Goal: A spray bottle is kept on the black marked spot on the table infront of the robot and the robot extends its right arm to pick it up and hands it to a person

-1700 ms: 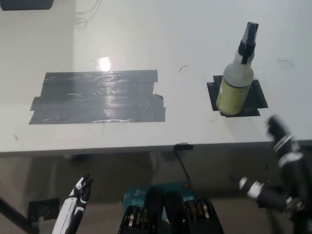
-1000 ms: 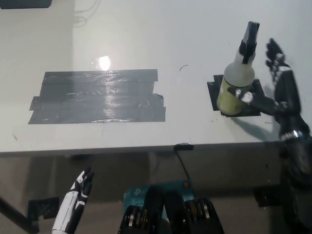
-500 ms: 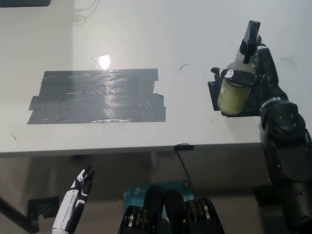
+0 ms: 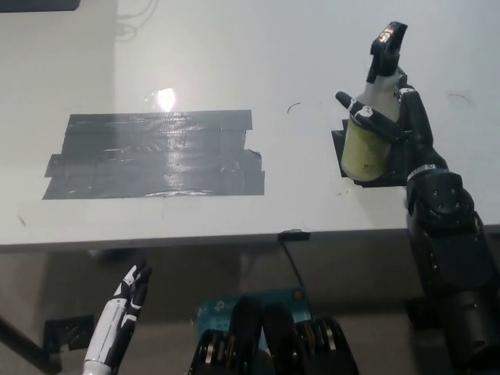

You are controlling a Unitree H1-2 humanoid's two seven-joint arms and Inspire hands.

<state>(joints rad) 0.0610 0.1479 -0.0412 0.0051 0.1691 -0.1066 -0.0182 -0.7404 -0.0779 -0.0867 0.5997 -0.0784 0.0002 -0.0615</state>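
A spray bottle with a pale yellowish body and a black nozzle stands over the small black marked spot at the table's right. My black right hand is open against the bottle's upper body, thumb across its front. The bottle leans slightly, nozzle toward the far right; whether its base touches the spot I cannot tell. My white left hand hangs low at the lower left, below the table's edge, fingers extended and empty.
A large patch of dark grey tape covers the white table left of centre. A dark object sits at the far left corner. A black cable hangs from the table's front edge.
My right arm moved forward and down, reached beside the bottle and brought its open fingers against it. The bottle has tilted and shifted slightly. The left hand has barely moved.
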